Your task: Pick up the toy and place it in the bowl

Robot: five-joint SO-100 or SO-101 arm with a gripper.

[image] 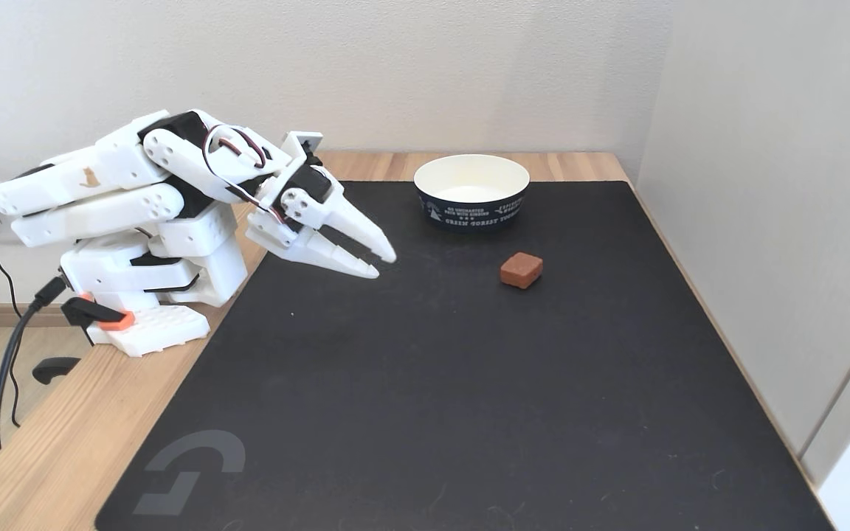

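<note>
Round navy paper bowl [471, 193], white inside, holds nothing, far on black mat [469, 369]. Small reddish-brown block toy [522, 270] on mat just before bowl, apart. White fingers [384, 264] nearly closed, empty, well left of toy.

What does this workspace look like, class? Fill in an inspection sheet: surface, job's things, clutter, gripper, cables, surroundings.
Surface: black mat on a wooden table; grey logo at the mat's near left corner.
Job's things: toy lies on the mat, in front of the bowl and apart from it; the bowl stands upright at the mat's far edge, with nothing seen inside.
Clutter: nothing seen.
Gripper: gripper hangs left of the toy, nearly closed, holding nothing.
Cables: black cable hangs off the table's left edge; thin wires loop on the arm.
Surroundings: pale walls behind and to the right.
</note>
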